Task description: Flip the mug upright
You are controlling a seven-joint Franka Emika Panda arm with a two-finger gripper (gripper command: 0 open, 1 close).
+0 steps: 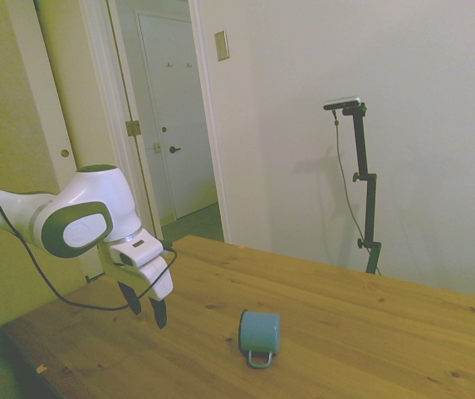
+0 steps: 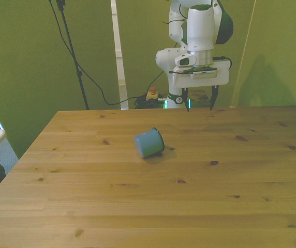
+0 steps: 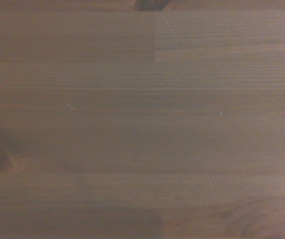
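On the wooden table (image 1: 362, 324), the teal mug (image 1: 259, 332) is lying on its side, its handle resting toward the side camera and its base facing the front camera. Above the table's far edge, well apart from the mug, the gripper (image 2: 200, 102) is hanging with its fingers spread and nothing between them, while the wrist camera is showing only bare planks.
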